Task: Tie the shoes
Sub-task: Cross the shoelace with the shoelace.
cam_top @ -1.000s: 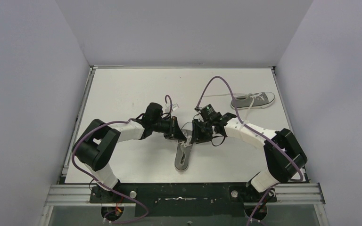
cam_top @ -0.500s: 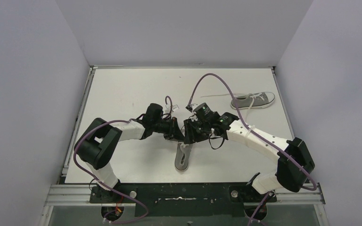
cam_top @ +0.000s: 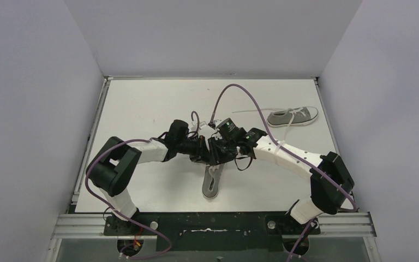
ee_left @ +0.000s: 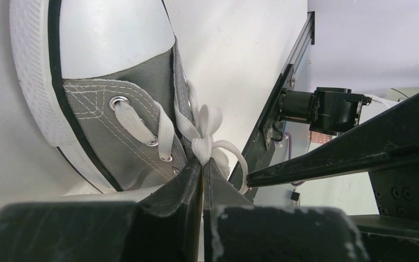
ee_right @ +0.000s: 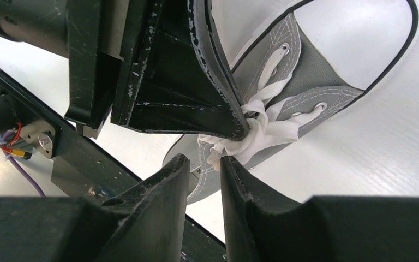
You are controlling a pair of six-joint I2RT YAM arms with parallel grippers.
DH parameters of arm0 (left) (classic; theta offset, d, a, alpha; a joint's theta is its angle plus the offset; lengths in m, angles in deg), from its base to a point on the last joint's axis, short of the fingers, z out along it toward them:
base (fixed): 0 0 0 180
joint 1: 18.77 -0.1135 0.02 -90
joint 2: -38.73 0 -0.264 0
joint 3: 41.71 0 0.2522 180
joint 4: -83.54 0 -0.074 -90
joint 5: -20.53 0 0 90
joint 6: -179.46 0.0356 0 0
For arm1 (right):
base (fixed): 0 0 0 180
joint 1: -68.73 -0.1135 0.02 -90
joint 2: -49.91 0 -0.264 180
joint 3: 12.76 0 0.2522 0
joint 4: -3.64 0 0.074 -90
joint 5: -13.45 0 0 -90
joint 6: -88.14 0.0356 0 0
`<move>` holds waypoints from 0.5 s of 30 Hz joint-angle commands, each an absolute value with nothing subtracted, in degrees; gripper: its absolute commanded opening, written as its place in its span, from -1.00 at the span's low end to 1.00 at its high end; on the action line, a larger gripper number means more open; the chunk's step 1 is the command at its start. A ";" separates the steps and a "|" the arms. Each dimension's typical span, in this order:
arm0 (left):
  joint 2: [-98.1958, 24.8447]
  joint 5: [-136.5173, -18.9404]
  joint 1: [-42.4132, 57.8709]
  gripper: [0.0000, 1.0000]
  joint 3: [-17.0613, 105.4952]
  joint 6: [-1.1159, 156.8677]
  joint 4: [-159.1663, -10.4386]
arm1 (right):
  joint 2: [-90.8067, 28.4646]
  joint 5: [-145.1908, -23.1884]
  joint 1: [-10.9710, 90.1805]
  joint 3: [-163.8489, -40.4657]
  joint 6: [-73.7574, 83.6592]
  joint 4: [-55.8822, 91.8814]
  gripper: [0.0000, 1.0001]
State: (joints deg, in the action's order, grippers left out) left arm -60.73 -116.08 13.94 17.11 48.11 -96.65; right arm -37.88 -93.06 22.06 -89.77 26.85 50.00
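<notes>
The near grey shoe [cam_top: 211,184] lies toe toward the arms, its tongue end under both grippers. My left gripper [ee_left: 203,161] is shut on a white lace loop [ee_left: 206,131] right above the eyelets. Beside it my right gripper [ee_right: 204,160] stands open with a narrow gap, and the knotted lace bunch [ee_right: 253,136] sits just at its fingertips, not pinched. In the top view the left gripper [cam_top: 205,155] and right gripper [cam_top: 217,156] touch or nearly touch over the shoe. The second shoe [cam_top: 293,115] sits upright at the far right, laces trailing loose.
White table [cam_top: 142,109] with grey walls on three sides. A purple cable [cam_top: 234,93] arches above the right wrist. A loose lace from the far shoe [cam_top: 290,128] trails toward the right arm. The metal rail [cam_top: 213,224] runs along the near edge.
My right gripper has slid left over the near shoe until it meets the left gripper. The left gripper has stayed put with the lace in it.
</notes>
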 commanded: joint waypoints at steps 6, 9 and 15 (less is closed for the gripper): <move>-61.40 -117.41 14.45 -1.00 19.25 47.53 -100.71 | -37.54 -91.92 20.03 -94.49 23.75 47.79 -0.41; -61.40 -117.50 14.45 -1.00 19.09 47.61 -100.54 | -37.19 -91.68 19.48 -94.89 23.93 48.40 -0.43; -61.00 -117.35 14.45 -1.00 18.48 47.61 -100.50 | -39.14 -89.93 19.38 -91.73 24.14 46.60 -0.41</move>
